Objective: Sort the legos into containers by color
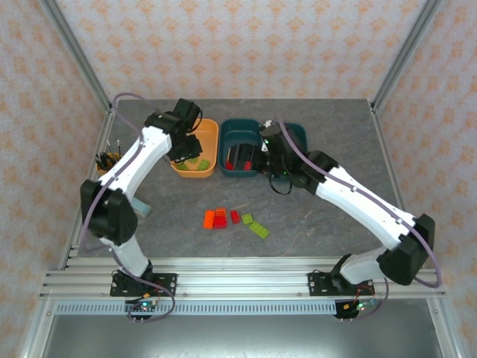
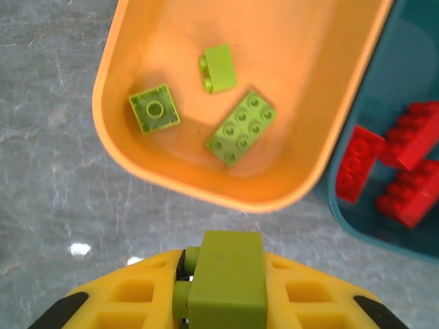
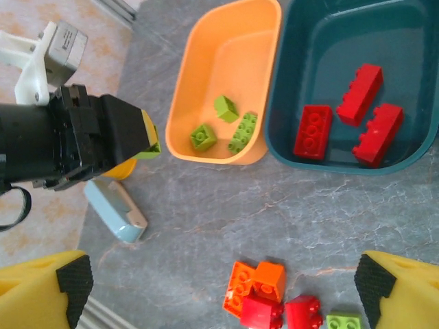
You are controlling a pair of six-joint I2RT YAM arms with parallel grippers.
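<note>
My left gripper [image 2: 223, 291] is shut on a lime green lego [image 2: 226, 274] just short of the near rim of the light orange container [image 2: 206, 188]. Three green legos [image 2: 240, 128] lie in that container. The teal container [image 3: 322, 41] beside it holds three red legos [image 3: 312, 130]. My right gripper [image 3: 224, 281] hangs wide open and holds nothing, high above the teal container, off to one side of the loose pile of orange legos [image 3: 260, 284], red legos [image 3: 281, 312] and a green one [image 3: 343, 321]. From above, the pile [image 1: 215, 218] lies mid-table, and the teal container [image 1: 297, 134] sits partly under the right arm.
A yellow cup of tools [image 1: 109, 159] stands at the left edge. A light blue object [image 3: 115, 209] lies on the table near the left arm. Metal frame posts [image 1: 78, 56] stand at the back corners.
</note>
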